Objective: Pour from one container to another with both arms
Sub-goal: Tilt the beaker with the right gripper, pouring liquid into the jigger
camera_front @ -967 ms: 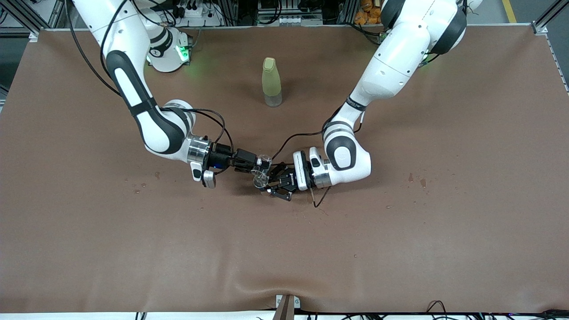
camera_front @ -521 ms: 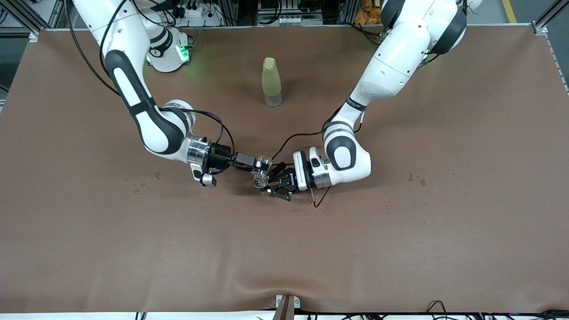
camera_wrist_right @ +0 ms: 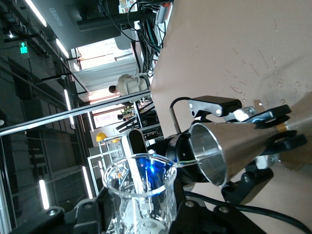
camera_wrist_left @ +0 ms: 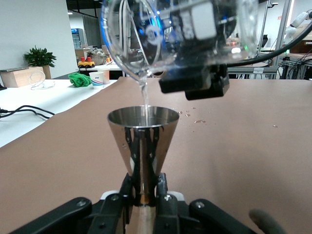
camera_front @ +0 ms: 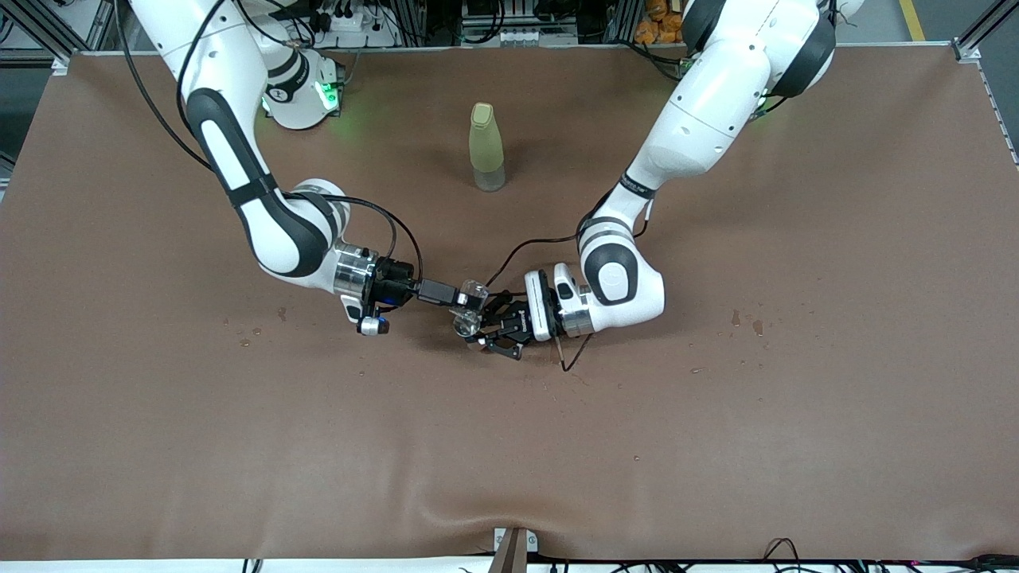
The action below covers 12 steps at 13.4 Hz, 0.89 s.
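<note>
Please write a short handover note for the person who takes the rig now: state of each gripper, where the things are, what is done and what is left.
Right gripper: shut on the clear glass beaker, tipped over the metal cone cup.
Left gripper: shut on the cone cup's narrow base, holding it upright above the brown table, about mid-table.
Done: both containers are picked up; a thin stream is running into the cup.
Left: finish the pour, right the beaker, set both down.
Also there: a yellow-green bottle stands untouched, farther from the front camera; some droplets lie on the table.
</note>
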Each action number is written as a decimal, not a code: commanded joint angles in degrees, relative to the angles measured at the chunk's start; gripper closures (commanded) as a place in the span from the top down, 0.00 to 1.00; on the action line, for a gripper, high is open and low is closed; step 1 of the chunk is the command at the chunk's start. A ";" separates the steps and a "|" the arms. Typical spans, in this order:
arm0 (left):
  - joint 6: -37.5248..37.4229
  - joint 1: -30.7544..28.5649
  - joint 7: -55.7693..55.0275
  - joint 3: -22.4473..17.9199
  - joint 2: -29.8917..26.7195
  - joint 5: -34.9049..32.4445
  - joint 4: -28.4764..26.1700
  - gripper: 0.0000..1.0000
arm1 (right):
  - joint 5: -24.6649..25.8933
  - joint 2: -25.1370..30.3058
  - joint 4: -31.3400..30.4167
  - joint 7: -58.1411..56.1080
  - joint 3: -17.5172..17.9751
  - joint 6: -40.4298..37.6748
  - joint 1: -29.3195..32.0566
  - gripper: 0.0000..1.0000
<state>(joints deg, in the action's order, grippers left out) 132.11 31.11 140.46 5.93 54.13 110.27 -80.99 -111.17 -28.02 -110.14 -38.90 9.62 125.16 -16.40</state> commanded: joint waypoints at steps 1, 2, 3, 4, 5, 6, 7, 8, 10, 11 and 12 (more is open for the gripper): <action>0.96 0.80 -0.10 -0.39 0.63 1.88 1.54 0.00 | -0.81 -0.54 1.42 6.00 -0.04 0.09 0.05 0.00; 0.87 0.80 -0.10 -0.39 0.63 1.88 1.54 0.00 | -0.81 -0.54 1.25 8.99 -0.04 0.00 0.05 0.00; 0.87 0.80 -0.10 -0.39 0.54 1.88 1.45 0.00 | -0.81 -0.54 1.25 10.76 -0.04 0.00 0.31 0.00; 0.87 0.80 -0.18 -0.48 0.37 1.79 1.45 0.00 | -0.81 -0.54 1.25 12.61 -0.04 0.00 0.23 0.00; 0.87 0.71 -0.18 -0.39 0.28 1.79 1.36 0.00 | -0.81 -0.54 1.25 13.41 -0.04 0.00 0.14 0.00; 0.87 0.62 -0.18 -0.39 -0.07 1.62 1.27 0.00 | -0.81 -0.54 1.16 13.50 -0.04 0.08 -0.03 0.00; 0.87 0.10 -0.36 -0.48 -0.42 1.44 1.19 0.00 | -0.81 -0.54 1.07 13.50 -0.04 0.17 -0.03 0.00; 0.87 -0.51 -0.53 -0.48 -1.12 0.83 1.10 0.00 | -0.81 -0.54 1.07 14.29 -0.04 0.08 0.14 0.00; 0.78 -1.22 -0.19 -0.48 -1.22 0.73 0.75 0.00 | -0.81 -0.54 1.16 15.35 -0.04 -0.18 0.32 0.00; 0.78 -1.22 -0.01 -0.48 -1.39 0.73 0.57 0.00 | -0.63 -0.54 1.16 15.09 -0.04 -0.18 0.32 0.00; 0.78 -1.14 0.08 -0.48 -1.39 0.73 0.48 0.00 | 0.15 -0.37 1.51 13.52 -0.13 -0.18 0.32 0.00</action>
<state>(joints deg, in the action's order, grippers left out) 132.26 29.62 140.46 5.57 54.01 110.27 -79.71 -111.18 -28.23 -109.75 -24.91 9.37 125.19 -16.36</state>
